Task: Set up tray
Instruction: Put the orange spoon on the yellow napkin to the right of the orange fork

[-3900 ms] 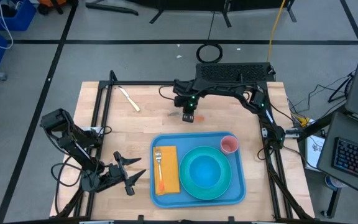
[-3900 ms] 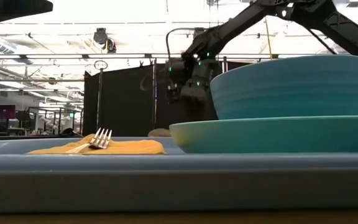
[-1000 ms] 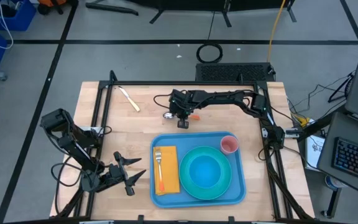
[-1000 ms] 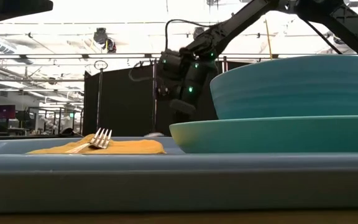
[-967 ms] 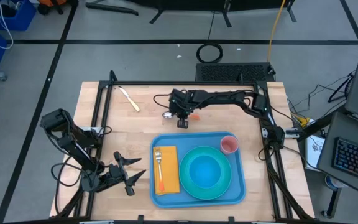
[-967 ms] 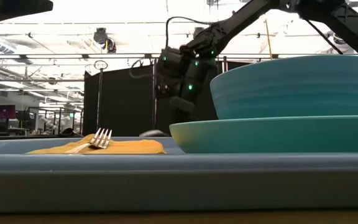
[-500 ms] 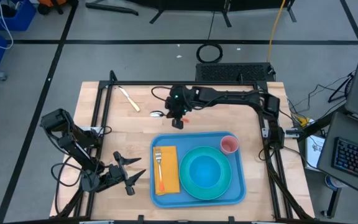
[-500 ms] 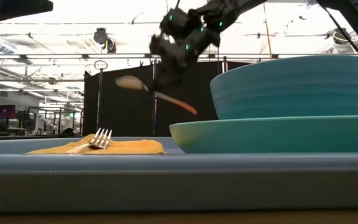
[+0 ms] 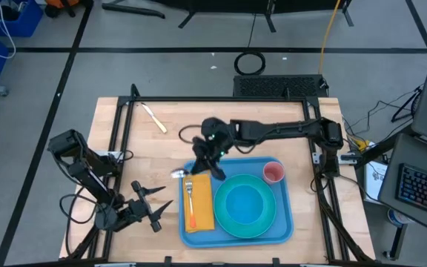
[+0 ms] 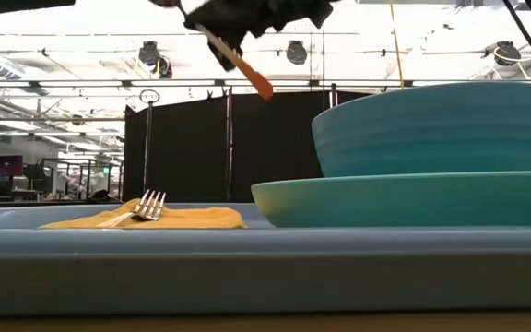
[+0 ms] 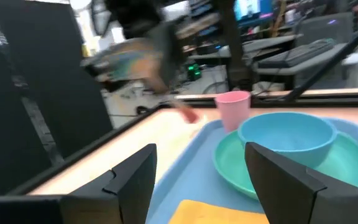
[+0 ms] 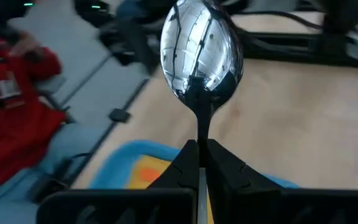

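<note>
Robotics lab or industrial workshop. Wooden table (image 9: 124, 141) bolted inside black metal frame (image 9: 128, 104), standing on grey floor (image 9: 161, 67) marked with dark tape lines. Cables (image 9: 249, 62) coiled on floor, yellow cord (image 9: 326, 37) running down. Keyboard (image 9: 421, 189) and monitor on workstation beside table. Blue bins (image 9: 10, 18) in corner. Low view: high open ceiling with hanging lights (image 10: 155, 57), black partition panels (image 10: 182, 152), screens far behind. Person in red top (image 12: 11, 106) beyond table.
</note>
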### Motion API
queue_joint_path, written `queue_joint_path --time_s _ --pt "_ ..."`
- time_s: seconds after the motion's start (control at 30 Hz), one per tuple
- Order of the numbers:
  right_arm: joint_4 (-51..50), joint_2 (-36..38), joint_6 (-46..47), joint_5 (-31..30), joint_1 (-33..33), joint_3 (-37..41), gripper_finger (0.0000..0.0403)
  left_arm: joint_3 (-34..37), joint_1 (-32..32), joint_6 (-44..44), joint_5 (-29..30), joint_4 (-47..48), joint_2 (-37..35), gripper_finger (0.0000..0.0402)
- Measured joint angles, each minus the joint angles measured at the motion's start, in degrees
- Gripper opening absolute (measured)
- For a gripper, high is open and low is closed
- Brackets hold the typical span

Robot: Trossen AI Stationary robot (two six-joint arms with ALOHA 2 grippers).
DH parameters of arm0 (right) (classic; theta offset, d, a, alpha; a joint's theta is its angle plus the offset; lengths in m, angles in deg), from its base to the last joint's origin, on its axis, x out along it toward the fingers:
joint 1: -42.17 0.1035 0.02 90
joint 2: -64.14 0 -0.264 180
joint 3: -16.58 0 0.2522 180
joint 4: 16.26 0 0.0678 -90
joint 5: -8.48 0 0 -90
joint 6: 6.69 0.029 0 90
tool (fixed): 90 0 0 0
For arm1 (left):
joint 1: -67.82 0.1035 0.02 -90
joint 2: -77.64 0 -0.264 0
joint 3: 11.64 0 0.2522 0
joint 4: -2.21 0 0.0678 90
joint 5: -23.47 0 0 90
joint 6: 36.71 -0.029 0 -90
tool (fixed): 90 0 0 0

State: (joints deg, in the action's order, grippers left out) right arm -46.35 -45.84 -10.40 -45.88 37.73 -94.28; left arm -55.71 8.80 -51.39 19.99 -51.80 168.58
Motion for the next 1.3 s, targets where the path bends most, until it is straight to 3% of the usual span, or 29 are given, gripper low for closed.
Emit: queue_joint_path --time_s 0.1,0.37,0.63,0.73,0.9,1.3 --pt "0.8 0.0 -0.6 0.5 2.4 0.0 0.0 -2.0 -0.8 -4.3 3.5 0.0 0.0 0.025" --pt "3.6 0.0 -1.5 0.5 7.1 0.2 0.0 -8.6 -1.3 -18.7 3.6 0.3 0.0 0.025" --pt "14.5 0.0 5.4 3.6 9.5 5.6 0.0 -12.9 -1.3 -30.9 3.5 0.3 0.0 0.025" --pt "19.7 -0.1 8.4 6.3 9.6 8.6 0.0 -13.6 -1.3 -33.0 2.1 0.5 0.0 0.025" --pt "29.9 0.0 13.7 8.3 9.4 12.3 0.0 -13.8 -0.6 -34.7 -5.1 0.7 0.0 0.025" --pt "32.4 -0.1 16.8 10.8 10.5 13.7 0.0 -13.8 4.2 -32.8 -10.1 0.8 0.0 0.0236"
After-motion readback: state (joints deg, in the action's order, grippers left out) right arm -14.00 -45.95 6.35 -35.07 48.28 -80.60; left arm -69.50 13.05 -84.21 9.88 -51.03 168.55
